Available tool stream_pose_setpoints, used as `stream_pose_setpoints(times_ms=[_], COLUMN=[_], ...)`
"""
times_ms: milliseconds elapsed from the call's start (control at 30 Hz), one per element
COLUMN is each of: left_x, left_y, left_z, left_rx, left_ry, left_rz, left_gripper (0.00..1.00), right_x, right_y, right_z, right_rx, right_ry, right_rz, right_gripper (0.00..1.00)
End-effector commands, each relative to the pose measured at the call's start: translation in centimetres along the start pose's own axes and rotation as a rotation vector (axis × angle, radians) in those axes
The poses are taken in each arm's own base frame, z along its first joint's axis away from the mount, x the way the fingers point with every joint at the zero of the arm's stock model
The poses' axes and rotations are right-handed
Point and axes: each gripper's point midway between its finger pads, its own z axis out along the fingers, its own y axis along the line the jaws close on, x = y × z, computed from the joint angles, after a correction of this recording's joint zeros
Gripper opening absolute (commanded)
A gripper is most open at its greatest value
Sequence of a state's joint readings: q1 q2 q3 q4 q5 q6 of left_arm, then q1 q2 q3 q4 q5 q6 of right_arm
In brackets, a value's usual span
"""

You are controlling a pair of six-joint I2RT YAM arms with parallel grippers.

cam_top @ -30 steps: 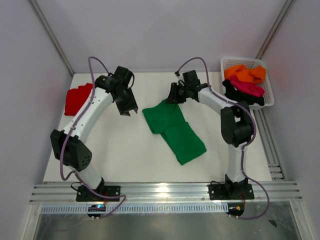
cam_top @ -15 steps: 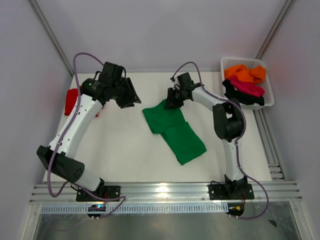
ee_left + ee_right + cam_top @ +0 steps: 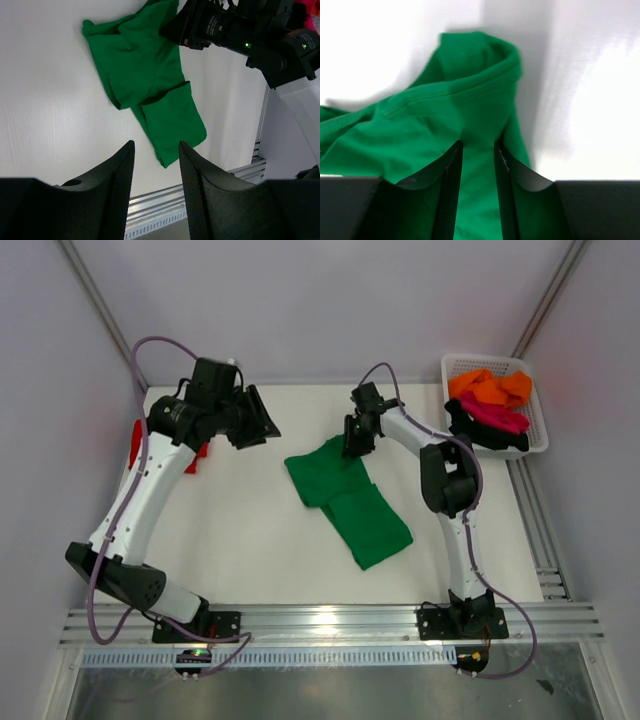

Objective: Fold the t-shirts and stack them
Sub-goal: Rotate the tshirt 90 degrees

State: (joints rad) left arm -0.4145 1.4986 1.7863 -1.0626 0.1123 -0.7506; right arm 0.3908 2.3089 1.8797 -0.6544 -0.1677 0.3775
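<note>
A bright green t-shirt lies partly folded in the middle of the table, also seen in the left wrist view. My right gripper sits at its back right edge. Its jaws stand partly apart, tips pressed onto the green cloth, which shows in the gap of that gripper. My left gripper hangs raised at the back left, open and empty. A red t-shirt lies at the far left, mostly hidden by the left arm.
A white mesh basket stands at the back right corner, holding an orange t-shirt, a magenta one and a black one. Grey walls close in the table on three sides. A metal rail runs along the near edge.
The left arm has swung back and to the left, away from the green shirt, and now covers more of the red shirt. The right gripper has come down onto the green shirt's edge; its elbow shifted left.
</note>
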Motion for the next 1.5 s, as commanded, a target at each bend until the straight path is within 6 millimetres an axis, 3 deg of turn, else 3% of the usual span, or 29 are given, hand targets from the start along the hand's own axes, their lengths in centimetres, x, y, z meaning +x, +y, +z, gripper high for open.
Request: stream_pose_setpoints(times_ms=[0, 167, 333, 367, 467, 500, 533, 667, 733, 867, 900, 1033, 1067, 1200, 1267, 1367, 1467], left_x=[-1.3, -1.3, -1.1, -1.0, -0.8, -0.7, -0.7, -0.8, -0.9, -0.7, -0.6, -0.2, -0.2, 0.1, 0.3, 0.4, 0.3], left_y=[-1.1, -0.9, -0.6, -0.5, -0.6, -0.6, -0.6, -0.7, -0.7, -0.6, -0.5, -0.5, -0.7, -0.6, -0.5, -0.6, -0.7], left_z=[-3.1, -3.9, -3.6, -3.5, -3.3, -3.2, -3.2, -3.5, -3.6, -3.3, -3.2, -2.7, -2.4, -1.9, -1.7, -1.5, -1.5], left_rx=[0.046, 0.043, 0.032, 0.031, 0.039, 0.04, 0.04, 0.041, 0.042, 0.039, 0.038, 0.048, 0.055, 0.058, 0.06, 0.067, 0.069], left_ry=[-0.085, -0.102, -0.091, -0.088, -0.078, -0.077, -0.077, -0.085, -0.089, -0.08, -0.074, -0.062, -0.058, -0.045, -0.037, -0.033, -0.035], left_rz=[0.028, 0.029, 0.026, 0.024, 0.015, 0.014, 0.012, 0.013, 0.013, 0.011, 0.01, 0.0, -0.003, -0.011, -0.016, -0.022, -0.021], left_gripper=[0.44, 0.45, 0.46, 0.45, 0.46, 0.46, 0.46, 0.46, 0.46, 0.46, 0.46, 0.46, 0.46, 0.46, 0.46, 0.46, 0.46], right_x=[-1.0, -0.7, -1.5, -2.3, -3.6, -2.7, -3.4, -2.2, -1.8, -2.8, -4.0, -6.3, -6.9, -7.7, -7.3, -5.8, -3.6], right_y=[-3.0, -3.7, -1.6, -1.4, -4.6, -6.0, -7.1, -10.0, -10.4, -8.3, -6.5, -1.8, -1.1, 0.8, 1.8, 2.7, 2.9], right_z=[-0.7, -1.2, -2.6, -3.6, -5.3, -5.6, -6.1, -6.5, -6.6, -7.4, -7.9, -12.0, -13.5, -15.9, -15.8, -13.6, -9.7], right_rx=[0.121, 0.101, -0.006, -0.002, 0.21, 0.278, 0.323, 0.418, 0.42, 0.288, 0.205, 0.045, 0.034, -0.003, -0.047, -0.075, -0.064], right_ry=[-0.031, -0.031, -0.083, -0.118, -0.184, -0.147, -0.159, -0.127, -0.132, -0.204, -0.251, -0.387, -0.419, -0.464, -0.447, -0.375, -0.274], right_rz=[0.088, 0.091, 0.044, 0.033, 0.049, 0.079, 0.092, 0.156, 0.159, 0.124, 0.1, -0.03, -0.057, -0.085, -0.107, -0.149, -0.192], right_gripper=[0.36, 0.36, 0.36, 0.36, 0.36, 0.36, 0.36, 0.36, 0.36, 0.36, 0.36, 0.36, 0.36, 0.36, 0.36, 0.36, 0.36])
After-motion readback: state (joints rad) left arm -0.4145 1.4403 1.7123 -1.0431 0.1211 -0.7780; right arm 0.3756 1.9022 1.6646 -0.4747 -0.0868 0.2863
